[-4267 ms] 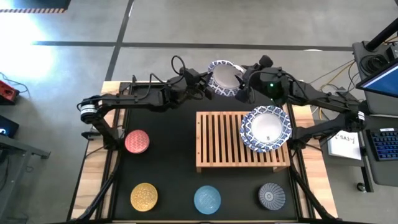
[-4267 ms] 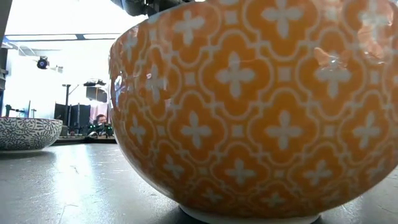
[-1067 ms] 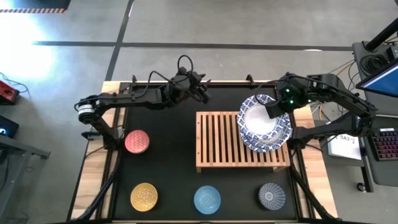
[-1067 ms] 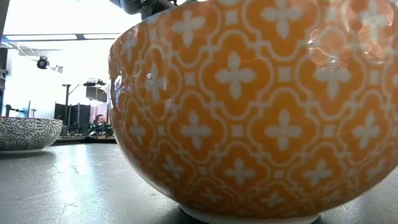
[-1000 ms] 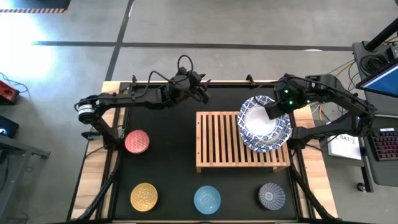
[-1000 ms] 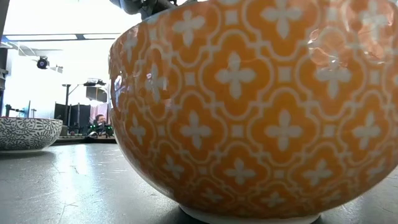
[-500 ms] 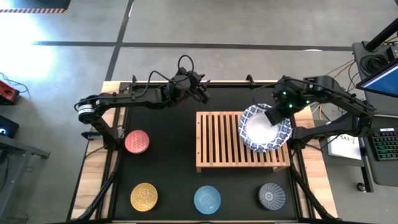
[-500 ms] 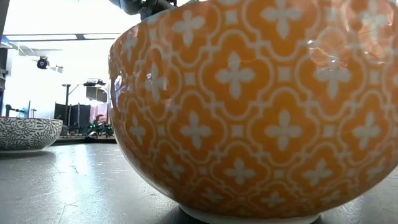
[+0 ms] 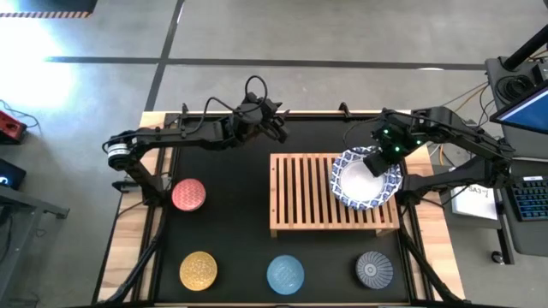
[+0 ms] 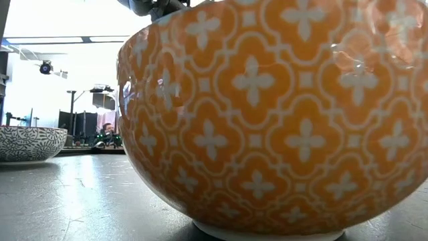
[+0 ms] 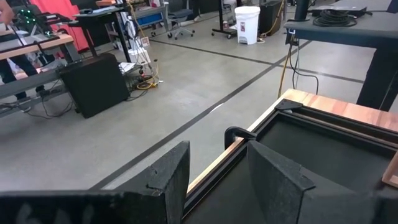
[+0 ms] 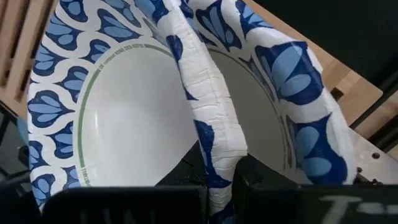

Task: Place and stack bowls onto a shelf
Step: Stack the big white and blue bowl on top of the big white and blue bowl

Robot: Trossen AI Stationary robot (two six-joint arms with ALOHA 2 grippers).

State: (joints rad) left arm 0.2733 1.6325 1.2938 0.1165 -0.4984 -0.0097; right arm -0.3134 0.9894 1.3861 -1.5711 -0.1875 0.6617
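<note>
One wide white paper bowl with a blue patterned rim [image 9: 365,177] sat pinched by its rim in your right gripper [image 9: 377,161] jaws directly over the right end of the low light-wood slatted shelf [image 9: 304,193], while your left gripper [image 9: 276,125] jaws waited part-open and empty, well apart.

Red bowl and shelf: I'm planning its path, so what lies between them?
Nothing: in the high view only bare black mat lies between the red bowl and the shelf.

White bowl [image 9: 366,178] with blue leaf-patterned rim on the pale wood shelf [image 9: 308,195]; red [image 9: 188,195], yellow [image 9: 198,270], light blue [image 9: 285,275], dark grey [image 9: 374,269] patterned bowls on black table [image 9: 231,222].
</note>
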